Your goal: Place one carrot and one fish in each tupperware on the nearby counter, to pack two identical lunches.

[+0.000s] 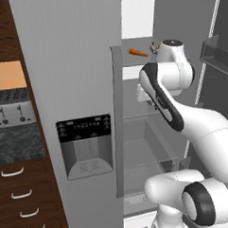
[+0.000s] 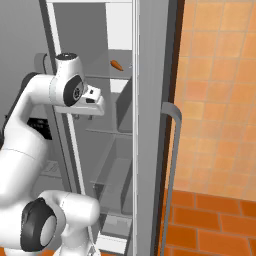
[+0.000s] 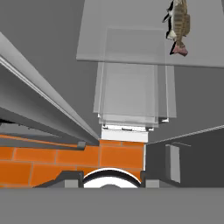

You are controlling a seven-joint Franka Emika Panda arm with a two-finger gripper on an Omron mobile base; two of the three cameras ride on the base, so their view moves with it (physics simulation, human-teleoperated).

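An orange carrot [image 1: 138,52] [image 2: 116,65] lies on an upper shelf inside the open fridge. In the hand view a brown fish [image 3: 179,24] lies on a grey shelf at the top right. My gripper [image 1: 144,96] [image 2: 90,107] hangs in front of the fridge's shelves, higher than the carrot's shelf, touching neither item. Its fingertips stand apart, so the jaws are open, and nothing shows between them. The dark marbled counter [image 1: 18,142] lies at the far left. The tupperware is out of view.
A silver toaster [image 1: 11,108] stands on the counter above dark wood drawers [image 1: 23,196]. The closed fridge door with its dispenser [image 1: 84,146] separates counter and arm. Glass shelves [image 3: 131,87] stack below the hand. Orange floor tiles [image 2: 215,215] lie to the right.
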